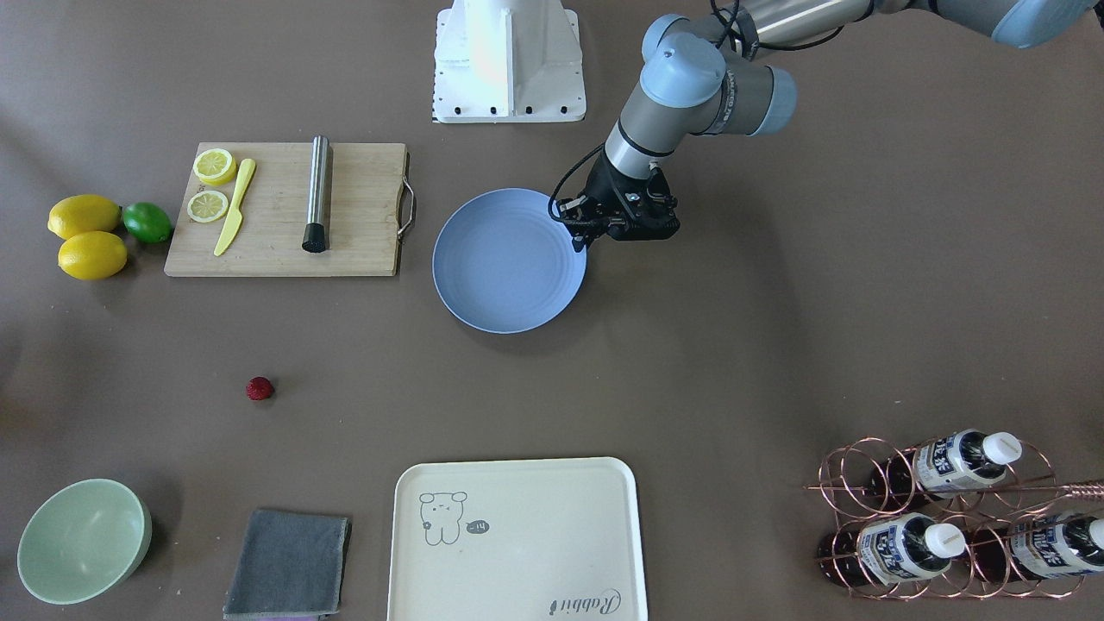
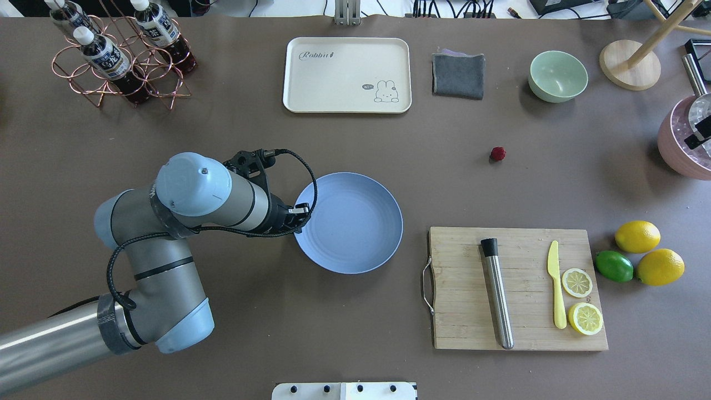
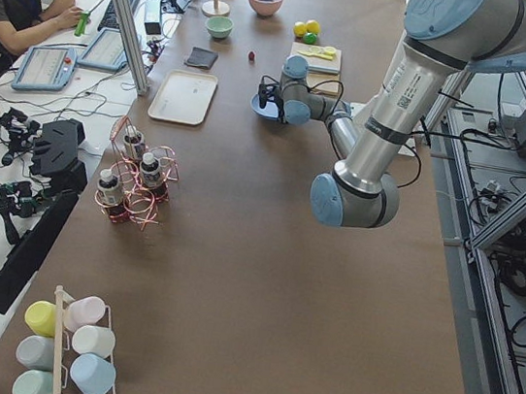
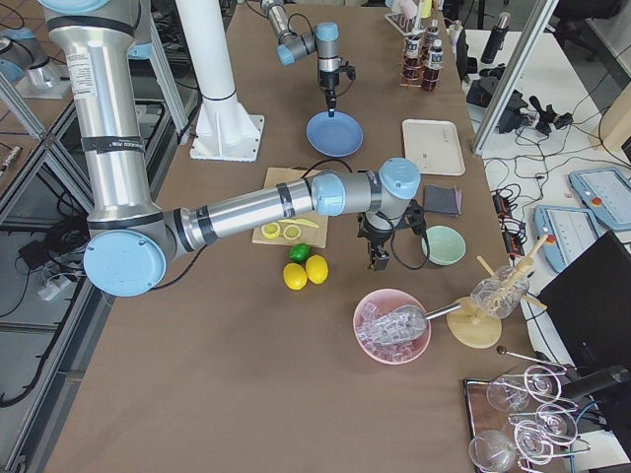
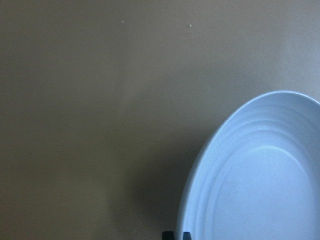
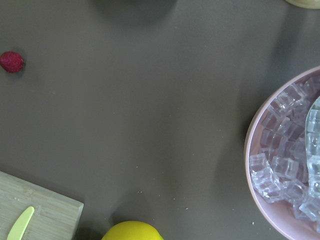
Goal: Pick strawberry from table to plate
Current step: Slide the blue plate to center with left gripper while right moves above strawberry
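Observation:
The strawberry (image 1: 260, 389) (image 2: 497, 154) is a small dark-red berry lying alone on the brown table (image 1: 776, 328), well away from the plate. It also shows at the top left of the right wrist view (image 6: 11, 62). The round blue-grey plate (image 1: 509, 276) (image 2: 355, 233) is held up at one edge with nothing on it. My left gripper (image 1: 580, 235) (image 5: 178, 235) points down at the plate's rim, fingertips close together with the rim between them. My right gripper (image 4: 380, 258) hangs above the table between the lemons and the green bowl; I cannot tell whether it is open or shut.
A wooden cutting board (image 2: 516, 289) holds a steel muddler, a yellow knife and lemon slices. Two lemons (image 2: 637, 236) and a lime lie beside it. A cream tray (image 2: 347, 75), grey cloth (image 2: 458, 75), green bowl (image 2: 557, 76), pink ice bowl (image 6: 285, 165) and bottle rack (image 2: 119, 61) ring the table.

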`<state>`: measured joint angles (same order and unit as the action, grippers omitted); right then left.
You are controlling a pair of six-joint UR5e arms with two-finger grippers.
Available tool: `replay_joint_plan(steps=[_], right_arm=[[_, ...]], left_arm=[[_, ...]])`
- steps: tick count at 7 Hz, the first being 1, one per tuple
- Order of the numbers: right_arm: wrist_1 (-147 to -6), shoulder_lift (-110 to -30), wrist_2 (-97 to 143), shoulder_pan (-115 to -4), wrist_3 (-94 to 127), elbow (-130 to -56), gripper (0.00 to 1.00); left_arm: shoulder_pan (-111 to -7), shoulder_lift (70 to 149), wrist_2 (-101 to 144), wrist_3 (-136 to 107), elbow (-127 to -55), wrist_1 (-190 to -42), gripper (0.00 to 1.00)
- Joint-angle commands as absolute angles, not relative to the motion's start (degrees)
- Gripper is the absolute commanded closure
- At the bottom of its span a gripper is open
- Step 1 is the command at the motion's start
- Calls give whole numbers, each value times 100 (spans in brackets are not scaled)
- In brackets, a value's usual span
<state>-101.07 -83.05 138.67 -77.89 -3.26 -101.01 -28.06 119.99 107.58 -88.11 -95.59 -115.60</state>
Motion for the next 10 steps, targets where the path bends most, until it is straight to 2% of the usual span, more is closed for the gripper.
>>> replay_joint_plan(steps=[1, 2, 3, 5, 7, 10], right_arm=[[-10107, -8210, 13895, -7726, -238, -10108, 0], [-10107, -8131, 13896, -7647, 24, -10116, 0], [-10107, -7991, 13887, -7559, 235, -10081, 0], [-9829, -7719, 13887, -7192, 1014, -10038, 0], [-8655, -7148, 13660, -6333, 2910, -9592, 0], [-6561, -6402, 12474, -5285, 4181, -8038, 0]], left_arm=[[-2804, 12085, 10600, -8859, -9081, -12178, 100], [-2830, 12076, 10600, -8990, -9079, -12190, 54], [-2856, 12024, 10600, -9087, -9297, -12147, 3], [-2996, 11753, 10600, -9044, -9579, -12129, 2], [-3487, 11288, 10913, -8285, -10209, -11545, 2], [-4269, 10480, 11378, -7227, -10967, -10925, 2]])
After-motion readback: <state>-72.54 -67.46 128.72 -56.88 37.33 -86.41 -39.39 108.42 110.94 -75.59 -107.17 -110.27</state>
